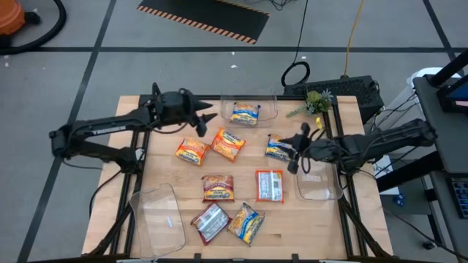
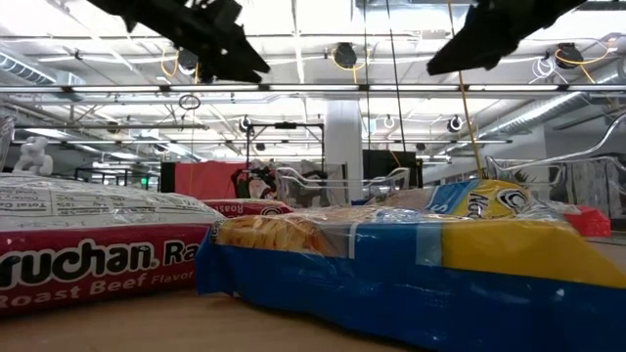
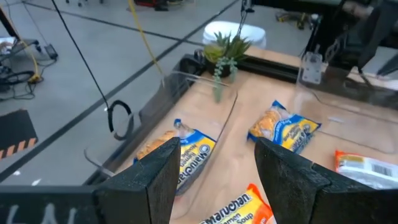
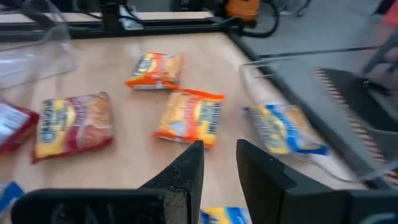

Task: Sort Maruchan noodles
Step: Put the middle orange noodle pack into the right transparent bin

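Observation:
Several Maruchan packets lie flat on the wooden table. Two orange ones [image 1: 191, 151] [image 1: 228, 144] sit mid-table, a blue-and-yellow one [image 1: 278, 146] to their right, a brown-red one [image 1: 218, 188] and a red-silver one [image 1: 269, 185] nearer. Two more, a red-silver packet [image 1: 210, 221] and a blue-and-yellow packet [image 1: 246, 223], lie by the near edge. One blue-and-yellow packet [image 1: 245, 113] [image 3: 180, 152] lies inside the far clear bin [image 1: 270, 109]. My left gripper [image 1: 205, 115] [image 3: 214, 180] hangs open just left of that bin. My right gripper [image 1: 296, 150] [image 4: 219, 165] is open with a narrow gap, above the right-hand blue-and-yellow packet's [image 4: 227, 214] right edge.
A clear bin [image 1: 157, 215] stands at the near left corner, another [image 1: 319, 183] by the right edge under the right arm. A small potted plant [image 1: 316, 102] sits at the far right corner. The low view shows a roast-beef packet [image 2: 88, 254] and a blue-and-yellow packet [image 2: 411, 264] close up.

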`<action>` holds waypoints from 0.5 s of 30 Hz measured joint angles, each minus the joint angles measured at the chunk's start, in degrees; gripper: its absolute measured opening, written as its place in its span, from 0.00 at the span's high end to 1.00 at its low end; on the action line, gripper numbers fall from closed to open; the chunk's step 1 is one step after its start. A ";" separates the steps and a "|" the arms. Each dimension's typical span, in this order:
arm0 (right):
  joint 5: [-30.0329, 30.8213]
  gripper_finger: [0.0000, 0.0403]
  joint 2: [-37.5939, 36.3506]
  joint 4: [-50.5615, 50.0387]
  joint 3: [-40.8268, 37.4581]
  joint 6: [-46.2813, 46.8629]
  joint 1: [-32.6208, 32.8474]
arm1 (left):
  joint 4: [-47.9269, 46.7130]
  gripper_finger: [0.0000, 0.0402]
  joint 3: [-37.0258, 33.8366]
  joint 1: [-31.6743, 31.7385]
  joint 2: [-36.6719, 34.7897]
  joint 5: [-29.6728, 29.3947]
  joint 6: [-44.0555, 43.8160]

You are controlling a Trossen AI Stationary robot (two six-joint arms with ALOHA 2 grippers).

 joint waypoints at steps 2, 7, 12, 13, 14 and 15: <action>-3.30 0.77 2.29 2.79 0.02 0.02 -1.13 | -0.72 0.47 -0.85 0.18 -2.20 0.03 0.00; -9.25 0.77 7.60 8.85 0.02 -1.95 -5.26 | -4.98 0.47 -1.56 0.16 -5.81 1.49 0.09; -15.54 0.77 12.86 13.74 0.02 -2.81 -10.12 | -8.35 0.47 -2.12 -0.10 -6.06 1.58 1.20; -16.49 0.77 14.08 15.08 0.02 -2.99 -10.92 | -8.45 0.47 -2.12 -0.10 -6.06 1.58 1.19; -17.59 0.77 15.35 16.52 0.03 -3.24 -11.74 | -8.55 0.47 -2.12 -0.10 -6.08 1.58 1.14; -18.83 0.77 16.48 17.34 0.17 -3.47 -12.43 | -8.58 0.47 -2.12 -0.11 -6.08 1.58 0.99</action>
